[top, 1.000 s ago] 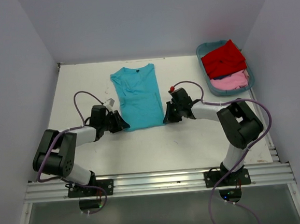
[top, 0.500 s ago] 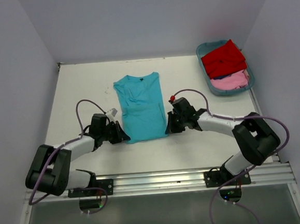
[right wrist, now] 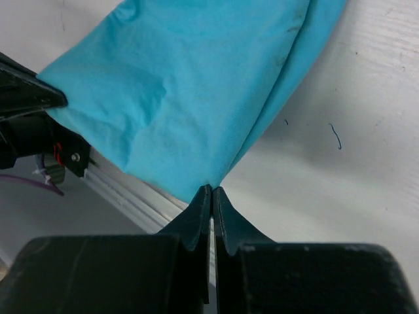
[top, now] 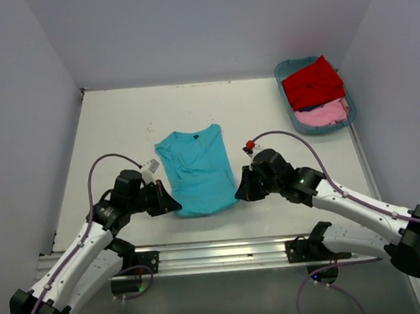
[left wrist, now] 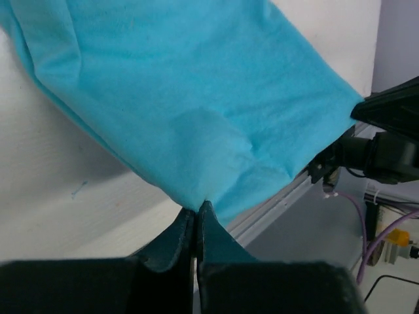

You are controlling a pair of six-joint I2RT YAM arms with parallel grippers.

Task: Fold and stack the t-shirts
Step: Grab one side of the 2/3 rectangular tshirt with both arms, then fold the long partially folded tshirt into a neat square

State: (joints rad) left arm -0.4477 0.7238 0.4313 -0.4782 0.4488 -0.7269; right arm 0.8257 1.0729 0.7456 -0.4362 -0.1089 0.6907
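A turquoise t-shirt lies on the white table, collar at the far end, its hem toward the arms. My left gripper is shut on the hem's left corner. My right gripper is shut on the hem's right corner. The cloth stretches away from both pairs of fingers and the hem sits lifted a little off the table. A red t-shirt and a pale pink t-shirt lie in a tub at the far right.
The teal plastic tub stands at the table's far right corner. A metal rail runs along the near edge, just below the shirt's hem. White walls close in the table on the left, the back and the right.
Both grippers have pulled the turquoise t-shirt's hem toward the near edge, so the whole shirt has slid nearer. The left gripper closed on its corner during this time.
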